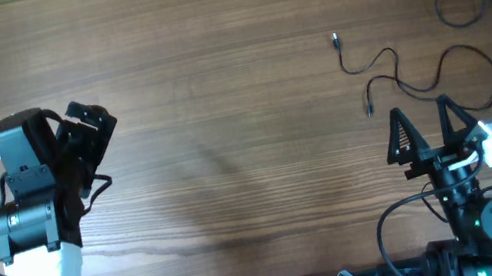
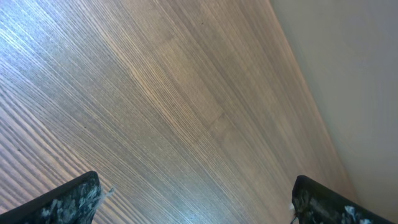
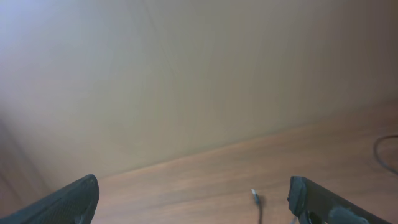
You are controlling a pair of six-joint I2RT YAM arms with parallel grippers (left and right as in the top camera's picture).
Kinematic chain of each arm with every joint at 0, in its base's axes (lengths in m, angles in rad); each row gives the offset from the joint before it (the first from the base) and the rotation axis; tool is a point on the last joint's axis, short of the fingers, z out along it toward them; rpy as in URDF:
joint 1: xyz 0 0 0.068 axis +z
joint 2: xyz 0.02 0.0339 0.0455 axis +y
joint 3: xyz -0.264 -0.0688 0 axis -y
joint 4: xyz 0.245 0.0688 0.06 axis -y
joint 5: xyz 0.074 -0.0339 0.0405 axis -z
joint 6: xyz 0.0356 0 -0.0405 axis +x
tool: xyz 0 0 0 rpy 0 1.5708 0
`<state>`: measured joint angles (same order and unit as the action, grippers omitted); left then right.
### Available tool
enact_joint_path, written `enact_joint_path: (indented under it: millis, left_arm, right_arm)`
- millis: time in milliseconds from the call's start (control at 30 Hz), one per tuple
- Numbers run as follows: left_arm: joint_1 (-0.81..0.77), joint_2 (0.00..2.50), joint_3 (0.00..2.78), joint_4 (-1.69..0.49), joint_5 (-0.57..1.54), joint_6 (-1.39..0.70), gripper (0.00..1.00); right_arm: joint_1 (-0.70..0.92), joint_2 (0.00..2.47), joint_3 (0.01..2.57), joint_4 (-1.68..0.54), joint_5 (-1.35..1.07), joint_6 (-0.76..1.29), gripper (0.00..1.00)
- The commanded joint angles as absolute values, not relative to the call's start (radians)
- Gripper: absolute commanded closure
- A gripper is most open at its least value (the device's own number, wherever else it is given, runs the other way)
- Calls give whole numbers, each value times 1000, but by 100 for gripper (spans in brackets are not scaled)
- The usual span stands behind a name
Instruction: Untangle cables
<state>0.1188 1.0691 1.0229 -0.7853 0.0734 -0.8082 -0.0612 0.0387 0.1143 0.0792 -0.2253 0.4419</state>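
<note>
At the left edge of the brown wood-grain table (image 1: 218,92), the white-and-black left arm bends up-frame, its left gripper (image 1: 89,137) spread fully apart and empty. At lower right, the right gripper (image 1: 420,113) points up-frame, equally wide and empty. The 2 thin black cables with tiny plugs (image 1: 402,80) lie separately, 1 squiggling just above it and 1 looping in the upper right corner.

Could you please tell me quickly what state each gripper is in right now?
Left gripper: open, holding nothing.
Right gripper: open, holding nothing.
</note>
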Motion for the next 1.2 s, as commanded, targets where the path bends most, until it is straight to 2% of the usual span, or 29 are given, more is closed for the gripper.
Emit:
enact_joint_path:
  millis: [0, 500, 1167]
  left_arm:
    - [120, 1062, 1023, -783, 78, -792, 0]
    - [120, 1062, 1023, -783, 78, -792, 0]
    - [116, 1060, 1021, -784, 79, -792, 0]
  right_arm:
    - [-53, 3, 49, 71, -172, 340, 0]
    - [-31, 3, 5, 6, -109, -33, 1]
    - [-31, 4, 5, 6, -109, -33, 0]
